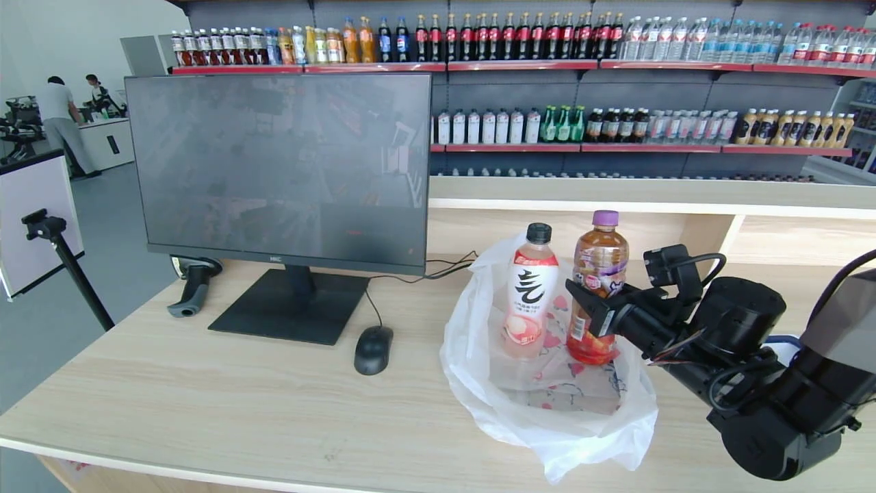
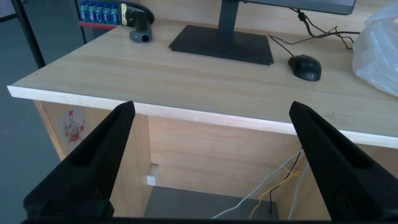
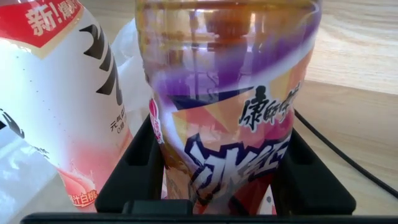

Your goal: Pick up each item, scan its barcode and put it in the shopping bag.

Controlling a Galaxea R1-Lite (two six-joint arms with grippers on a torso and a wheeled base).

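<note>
A white translucent shopping bag (image 1: pixel 547 404) lies open on the wooden counter (image 1: pixel 205 404). Two bottles stand upright inside it: a white and pink bottle (image 1: pixel 531 301) with a black cap, and to its right an amber tea bottle (image 1: pixel 601 274) with a purple cap. My right gripper (image 1: pixel 593 305) is shut on the lower part of the tea bottle (image 3: pixel 230 124), with one finger on each side (image 3: pixel 134 168). The white and pink bottle (image 3: pixel 56 112) stands right beside it. My left gripper (image 2: pixel 211 109) hangs open with nothing in it, in front of and below the counter's front edge (image 2: pixel 186 109).
A dark monitor (image 1: pixel 280 164) stands at the back left, with a handheld barcode scanner (image 1: pixel 191 284) to its left. A black mouse (image 1: pixel 373 349) and its cable lie between monitor and bag. Shelves of drinks (image 1: pixel 616 82) fill the background.
</note>
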